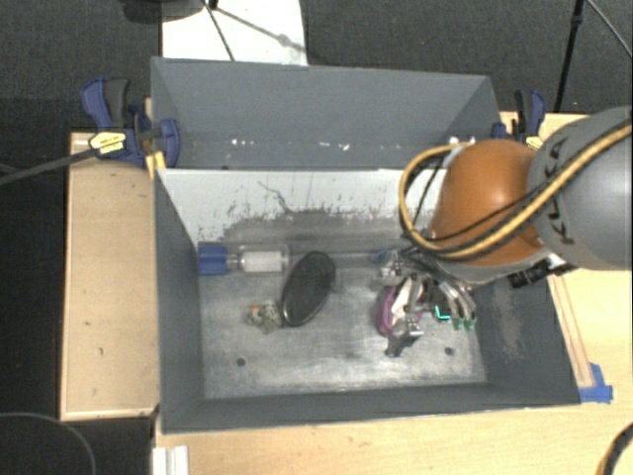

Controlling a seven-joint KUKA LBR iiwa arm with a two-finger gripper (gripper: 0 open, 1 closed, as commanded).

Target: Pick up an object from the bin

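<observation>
1. Grey metal bin (326,117): we count four loose things on its floor, well spread out and not heaped.
2. Far left, at the foot of the back wall: one clear vial (247,260) with a blue cap, lying on its side, cap end to the left.
3. In front of the vial, nearer us: one small brownish-green scrap (262,315), too small to name. It lies just beside the lower left end of the next item.
4. Left of centre: one black oval thing (307,287), smooth, lying flat and tilted on a diagonal.
5. Right of centre: one purple thing (384,310), partly hidden, close against the left side of the jaws.
6. Right: one arm (584,196) with one orange cover (485,201) and looped cables. The jaws hang low over the bin floor beside the purple thing. Released or clenched, we cannot tell.
</observation>
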